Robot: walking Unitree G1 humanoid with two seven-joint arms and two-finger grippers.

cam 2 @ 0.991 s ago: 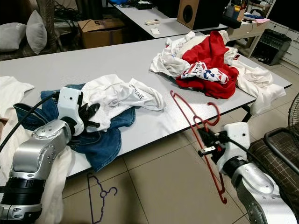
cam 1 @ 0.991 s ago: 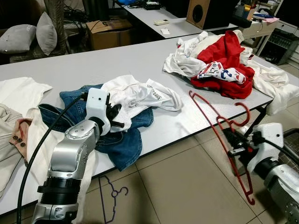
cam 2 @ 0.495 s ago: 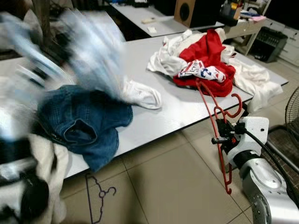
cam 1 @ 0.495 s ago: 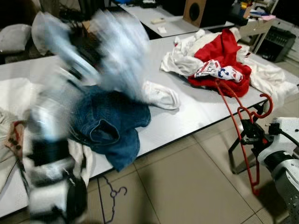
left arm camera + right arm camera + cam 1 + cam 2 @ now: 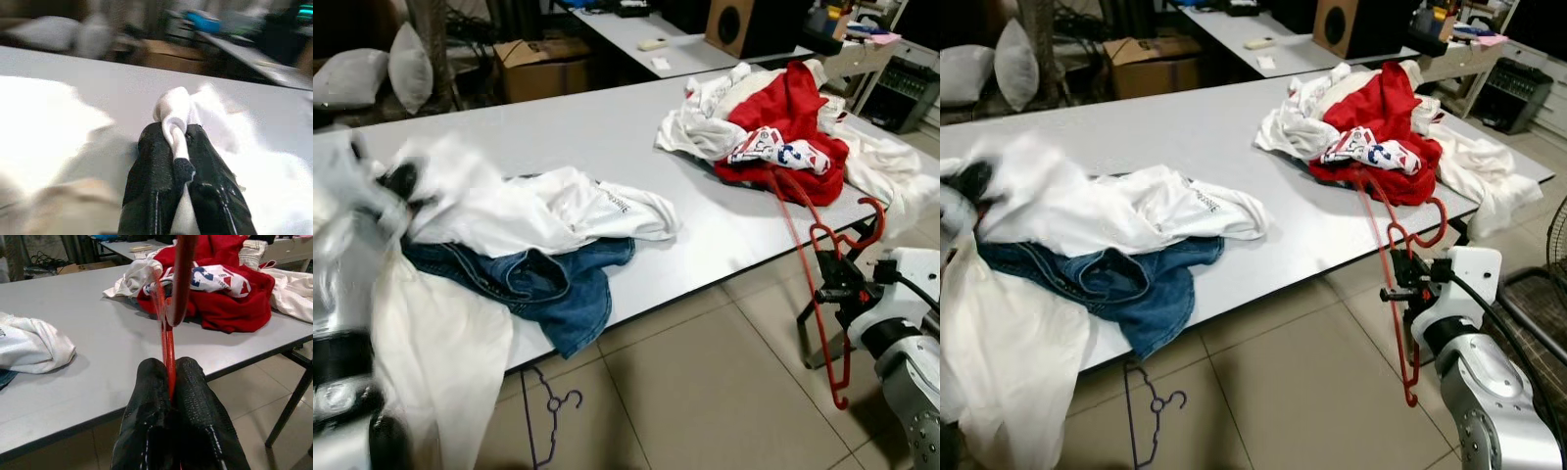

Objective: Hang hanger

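Table [image 5: 558, 127] carries all the clothing. Off its near right edge, the right gripper [image 5: 168, 382] has its fingers pinched tight on the red hanger [image 5: 815, 284], which stands nearly upright, its hook beside the table edge and its upper end reaching the red garment [image 5: 793, 117] heaped with white clothes at the table's far right. At the table's left end the left gripper [image 5: 178, 147], blurred in the head views, is clamped on a fold of the white shirt [image 5: 538, 211], which spreads over the blue jeans [image 5: 543, 289] near the front edge. A purple hanger [image 5: 548, 406] lies on the tiled floor below that edge. A cardboard box [image 5: 543, 64] sits behind the table; its contents cannot be made out.
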